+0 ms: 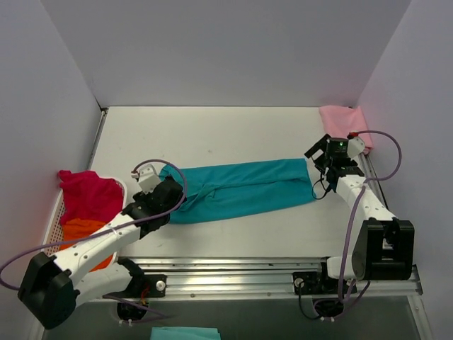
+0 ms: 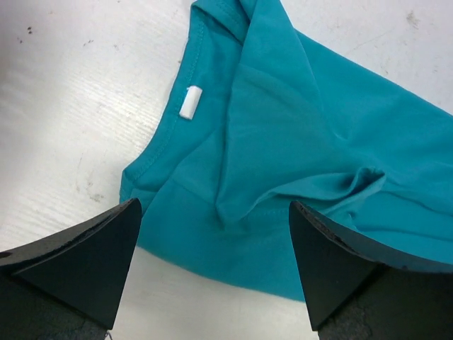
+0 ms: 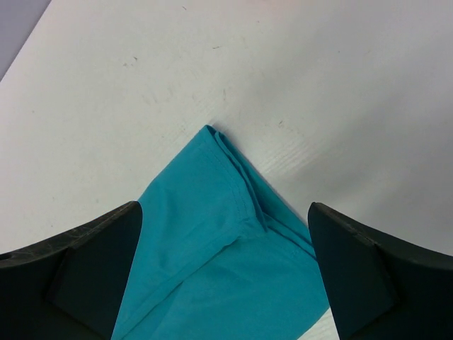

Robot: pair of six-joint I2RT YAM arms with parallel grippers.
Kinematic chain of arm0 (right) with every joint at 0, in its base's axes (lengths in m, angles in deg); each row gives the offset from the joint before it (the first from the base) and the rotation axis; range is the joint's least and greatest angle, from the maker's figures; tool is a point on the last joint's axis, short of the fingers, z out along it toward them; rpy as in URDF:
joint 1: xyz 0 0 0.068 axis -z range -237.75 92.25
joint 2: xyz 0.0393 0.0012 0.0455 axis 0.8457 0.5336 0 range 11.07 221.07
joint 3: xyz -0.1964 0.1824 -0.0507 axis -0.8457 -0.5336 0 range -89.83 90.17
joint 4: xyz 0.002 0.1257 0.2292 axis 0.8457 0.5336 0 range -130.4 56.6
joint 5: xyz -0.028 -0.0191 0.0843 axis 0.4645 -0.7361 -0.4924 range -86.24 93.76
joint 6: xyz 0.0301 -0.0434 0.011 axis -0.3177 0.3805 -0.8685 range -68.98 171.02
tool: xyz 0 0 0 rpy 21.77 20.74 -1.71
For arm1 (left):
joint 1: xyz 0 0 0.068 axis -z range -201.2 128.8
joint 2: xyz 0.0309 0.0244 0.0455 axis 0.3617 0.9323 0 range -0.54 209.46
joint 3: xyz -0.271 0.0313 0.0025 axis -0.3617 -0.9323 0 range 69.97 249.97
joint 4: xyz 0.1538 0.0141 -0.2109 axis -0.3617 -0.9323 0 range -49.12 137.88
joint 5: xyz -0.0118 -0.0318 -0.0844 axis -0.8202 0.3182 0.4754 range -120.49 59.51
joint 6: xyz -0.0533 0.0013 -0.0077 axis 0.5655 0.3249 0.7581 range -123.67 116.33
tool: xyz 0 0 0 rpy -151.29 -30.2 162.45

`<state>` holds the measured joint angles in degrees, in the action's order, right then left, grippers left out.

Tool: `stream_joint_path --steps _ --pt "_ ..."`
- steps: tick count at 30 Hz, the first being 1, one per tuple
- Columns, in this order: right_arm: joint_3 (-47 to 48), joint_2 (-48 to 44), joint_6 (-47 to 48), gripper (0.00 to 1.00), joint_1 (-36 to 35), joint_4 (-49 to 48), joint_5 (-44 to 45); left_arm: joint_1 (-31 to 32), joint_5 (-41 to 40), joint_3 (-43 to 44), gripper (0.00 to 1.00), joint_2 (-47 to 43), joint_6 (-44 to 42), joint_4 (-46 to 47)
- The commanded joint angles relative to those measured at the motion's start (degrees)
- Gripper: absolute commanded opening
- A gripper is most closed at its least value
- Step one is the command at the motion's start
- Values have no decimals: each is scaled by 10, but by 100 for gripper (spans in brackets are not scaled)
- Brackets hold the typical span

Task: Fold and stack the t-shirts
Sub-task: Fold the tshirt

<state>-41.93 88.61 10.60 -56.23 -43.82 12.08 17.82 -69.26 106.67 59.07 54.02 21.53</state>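
The teal t-shirt (image 1: 244, 188) lies folded into a long strip across the table's middle. My left gripper (image 1: 172, 193) is open over its collar end (image 2: 283, 142), where a white label (image 2: 190, 101) shows. My right gripper (image 1: 322, 168) is open over its hem corner (image 3: 233, 241). The pale pink t-shirt (image 1: 345, 124) lies folded at the back right. The magenta-red t-shirt (image 1: 88, 195) and the orange t-shirt (image 1: 83, 234) lie in the basket at the left.
A white plastic basket (image 1: 54, 223) sits at the table's left edge. White walls close the table at the back and sides. A metal rail (image 1: 233, 273) runs along the near edge. A teal patch (image 1: 184, 333) shows below the table.
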Motion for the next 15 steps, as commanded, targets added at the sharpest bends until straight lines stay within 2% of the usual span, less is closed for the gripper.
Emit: stream_joint_path --steps 1,2,4,5,6,7,8,9,10,15 --pt "15 -14 5 100 2 -9 -1 -9 -37 64 94 76 -36 72" --pt "15 -15 7 98 2 -20 -3 -15 -30 102 94 124 -51 82" --pt "18 -12 11 84 2 -28 -10 -38 7 130 97 172 -93 129" --pt "19 -9 12 72 2 -31 -12 -47 28 142 80 214 -108 151" --pt "22 -6 16 61 3 -32 -13 -59 50 157 72 234 -128 190" --pt "23 -2 19 45 3 -33 -17 -69 72 165 56 252 -136 207" --pt "24 0 21 24 2 -36 -17 -84 93 173 17 285 -139 219" --pt "25 1 23 18 3 -34 -16 -90 95 195 3 302 -138 218" --pt "25 4 24 15 4 -33 -12 -96 98 208 2 317 -139 213" --pt "27 6 25 14 5 -28 1 -102 112 241 2 382 -158 221"
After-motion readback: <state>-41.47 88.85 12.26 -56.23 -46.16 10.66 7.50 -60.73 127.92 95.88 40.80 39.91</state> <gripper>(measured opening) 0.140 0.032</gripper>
